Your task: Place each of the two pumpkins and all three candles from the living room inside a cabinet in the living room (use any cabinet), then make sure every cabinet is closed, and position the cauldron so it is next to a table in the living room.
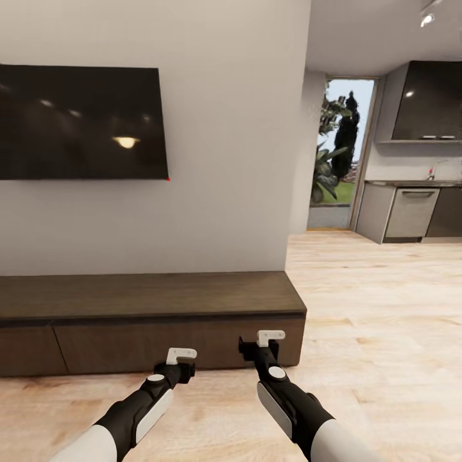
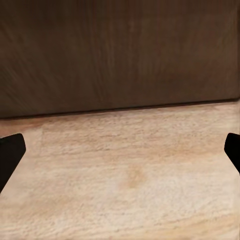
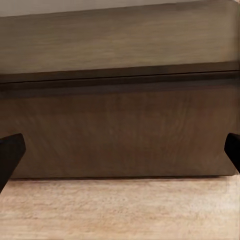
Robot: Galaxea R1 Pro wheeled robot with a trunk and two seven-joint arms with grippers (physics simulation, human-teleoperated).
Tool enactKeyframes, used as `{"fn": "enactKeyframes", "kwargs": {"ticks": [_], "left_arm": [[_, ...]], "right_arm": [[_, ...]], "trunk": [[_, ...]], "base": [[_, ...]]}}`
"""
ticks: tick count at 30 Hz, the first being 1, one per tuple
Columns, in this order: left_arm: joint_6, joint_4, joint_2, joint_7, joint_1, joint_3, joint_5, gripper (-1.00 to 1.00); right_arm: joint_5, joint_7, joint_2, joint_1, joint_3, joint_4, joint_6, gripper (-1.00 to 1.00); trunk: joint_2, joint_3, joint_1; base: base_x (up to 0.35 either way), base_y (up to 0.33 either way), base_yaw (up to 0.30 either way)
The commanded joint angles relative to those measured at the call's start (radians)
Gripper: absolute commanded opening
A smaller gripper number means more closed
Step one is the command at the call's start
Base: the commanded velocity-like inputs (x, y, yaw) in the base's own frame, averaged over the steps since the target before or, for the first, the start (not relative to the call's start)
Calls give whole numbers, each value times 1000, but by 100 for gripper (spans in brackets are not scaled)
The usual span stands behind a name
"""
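The long dark-brown cabinet [image 1: 147, 321] stands against the pale wall [image 1: 224, 160] under a black television [image 1: 80, 122], its flat fronts all flush and shut. Both arms reach low toward it over the light wood floor [image 1: 385, 308]. The left gripper [image 1: 181, 359] and the right gripper [image 1: 269, 341] hang just in front of the right-hand drawer front; in each wrist view the two fingertips sit at opposite edges, jaws spread wide with nothing between them. A kitchen [image 1: 410, 205] lies beyond the wall's corner
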Motion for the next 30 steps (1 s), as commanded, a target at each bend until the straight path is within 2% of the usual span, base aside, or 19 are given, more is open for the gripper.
{"fn": "enactKeyframes", "kwargs": {"ticks": [1, 17, 30], "left_arm": [[3, -2, 2, 10, -1, -8, 9, 100], [3, -1, 1, 10, -1, -8, 10, 100], [3, 0, 0, 10, -1, -8, 10, 100]], "right_arm": [[-11, -7, -1, -1, 7, 0, -5, 100], [-11, -7, 0, -1, 8, 0, -5, 100], [-9, -7, 0, -1, 9, 0, -5, 100]], "trunk": [[0, 3, -1], [4, 65, -8], [92, 106, -56]], "base": [[-32, 0, 0], [-108, 0, 0], [-28, 0, 0]]}}
